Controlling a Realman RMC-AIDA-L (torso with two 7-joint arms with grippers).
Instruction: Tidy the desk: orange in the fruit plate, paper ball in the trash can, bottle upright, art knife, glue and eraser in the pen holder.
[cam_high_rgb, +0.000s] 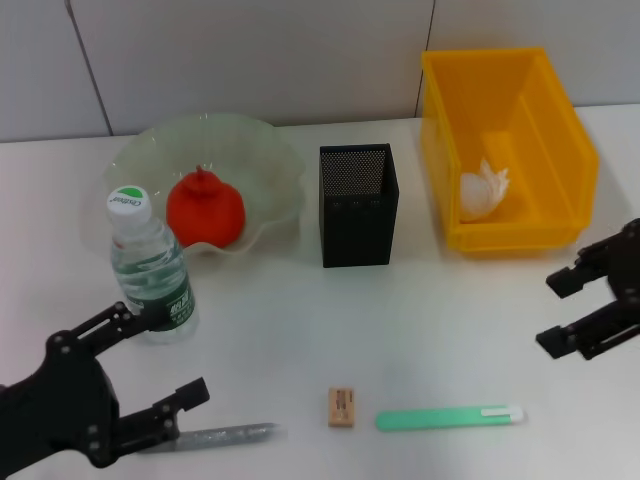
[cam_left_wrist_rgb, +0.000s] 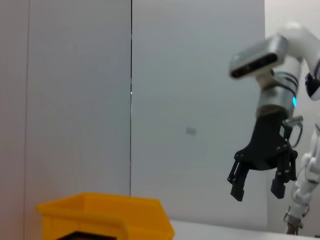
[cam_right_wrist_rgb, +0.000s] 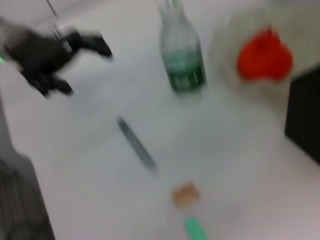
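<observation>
Left hand (cam_high_rgb: 160, 360) open beside ribbed clear bottle (cam_high_rgb: 152, 266) (upright); right hand (cam_high_rgb: 580, 312) open, near yellow bin (cam_high_rgb: 560, 120).

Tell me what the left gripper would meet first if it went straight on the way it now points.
Judging by the head view, the open left gripper points toward the table's middle. Nearest that line is the black pen holder; the upright clear plastic bottle stands just off it. Height is unclear.

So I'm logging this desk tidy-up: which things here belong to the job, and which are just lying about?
Job:
orange in fruit plate
paper ball in trash can
bottle, upright
eraser, grey stick, green stick, on the desk
pen holder

Lying about:
nothing seen
</observation>
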